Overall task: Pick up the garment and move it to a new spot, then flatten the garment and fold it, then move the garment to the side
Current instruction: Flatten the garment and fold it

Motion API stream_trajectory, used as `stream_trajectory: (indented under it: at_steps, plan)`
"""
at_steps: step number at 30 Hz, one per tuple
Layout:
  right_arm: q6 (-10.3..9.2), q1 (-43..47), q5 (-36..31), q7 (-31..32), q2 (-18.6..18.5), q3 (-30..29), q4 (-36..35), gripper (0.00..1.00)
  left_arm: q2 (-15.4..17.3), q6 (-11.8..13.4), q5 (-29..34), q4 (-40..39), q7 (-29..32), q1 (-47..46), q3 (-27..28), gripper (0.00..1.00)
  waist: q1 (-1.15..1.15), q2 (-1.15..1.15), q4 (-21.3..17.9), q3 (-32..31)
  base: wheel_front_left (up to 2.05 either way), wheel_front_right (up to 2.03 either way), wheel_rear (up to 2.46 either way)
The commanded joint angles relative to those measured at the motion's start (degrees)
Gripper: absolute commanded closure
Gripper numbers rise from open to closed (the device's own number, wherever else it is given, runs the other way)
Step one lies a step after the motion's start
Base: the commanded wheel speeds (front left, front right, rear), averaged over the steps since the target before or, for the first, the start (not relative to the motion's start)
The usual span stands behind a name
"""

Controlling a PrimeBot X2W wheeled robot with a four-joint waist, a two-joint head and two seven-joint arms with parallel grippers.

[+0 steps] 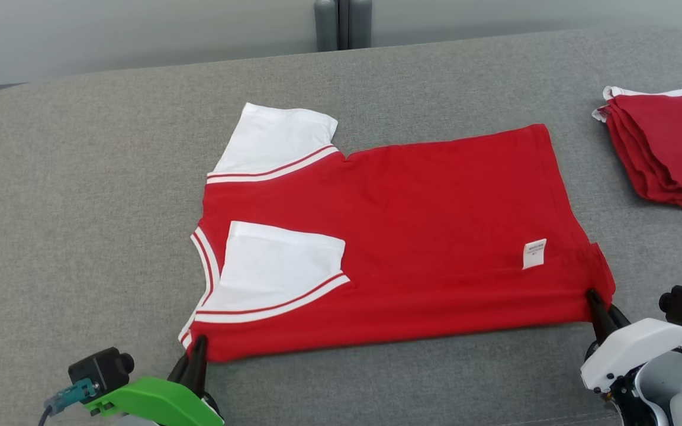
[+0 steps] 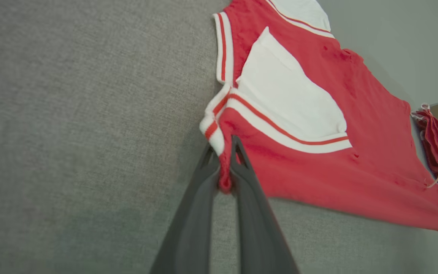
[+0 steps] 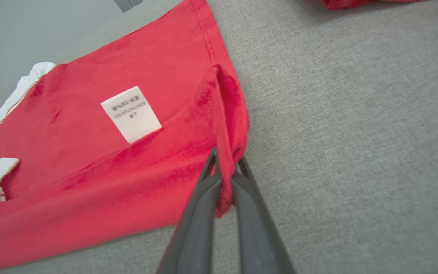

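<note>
Red garment point(image 1: 424, 225) spread flat, left pincer point(image 1: 199, 342) gripping one corner, right pincer point(image 1: 591, 294) another

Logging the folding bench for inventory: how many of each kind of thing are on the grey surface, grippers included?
Spread red shirt: 1
Pile of folded red garments: 1
Grippers: 2 (left gripper, right gripper, both shut on the red shirt)
Total: 4

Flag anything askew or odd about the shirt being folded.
The far white sleeve sticks out past the shirt, while the near sleeve is folded in. The hem corner at the right tool is bunched.
</note>
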Motion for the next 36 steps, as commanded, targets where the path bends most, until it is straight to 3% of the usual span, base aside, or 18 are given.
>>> stream_trajectory:
  at_steps: [1, 2, 5, 10, 17, 25, 30, 36]
  plan:
    - [-0.09, 1.1, -0.6, 0.0, 0.1, -0.4, -0.7, 0.18, 0.0, 0.7, 0.0, -0.6, -0.3, 0.9, -0.1, 0.52, 0.00, 0.00, -0.2, 0.0, 0.00, 0.00, 0.00]
    - [-0.09, 1.6, -0.4, 0.1, 0.2, -0.4, -0.9, 0.00, -0.1, 1.1, 0.3, -0.8, -0.6, 1.3, -0.3, 0.00, 0.00, 0.00, -0.2, 0.0, 0.00, 0.00, 0.00]
    - [-0.08, 3.2, 0.1, -0.2, 0.5, -0.5, -2.0, 0.00, 0.0, 1.9, 1.2, -1.4, -0.5, 2.4, -0.9, 0.00, 0.00, 0.00, -0.5, -0.1, 0.00, 0.00, 0.00]
    - [-0.08, 5.1, -1.1, -1.3, 0.8, -1.9, -5.0, 0.00, 3.7, 2.5, 4.4, -4.1, -0.2, 0.6, -0.5, 0.00, 0.00, 0.00, -1.1, -0.1, 0.00, 0.00, 0.00]
    - [-0.07, 1.0, -3.4, -0.8, 0.8, -0.9, -11.9, 0.00, 11.9, -0.2, 9.4, -6.1, 5.9, -15.8, -2.1, 0.00, 0.00, 0.00, -2.6, 2.3, 0.00, 0.00, 0.00]
    - [-0.07, -10.3, -5.4, 0.6, -0.6, 5.5, -13.9, 0.00, 18.0, -6.1, 13.9, 5.7, 17.5, -45.1, -6.7, 0.00, 0.00, 0.00, -6.7, 10.7, 0.00, 0.00, 0.00]
    - [-0.07, -18.1, -4.6, -0.6, -1.6, 10.4, -11.4, 0.00, 18.5, -7.2, 14.7, 15.7, 21.6, -57.9, -8.1, 0.00, 0.00, 0.00, -10.1, 16.6, 0.00, 0.00, 0.00]
    - [-0.07, -25.1, -3.9, -3.0, -2.2, 14.5, -8.5, 0.00, 20.2, -8.1, 14.5, 24.1, 26.5, -65.1, -9.0, 0.00, 0.00, 0.00, -13.7, 21.9, 0.00, 0.00, 0.00]
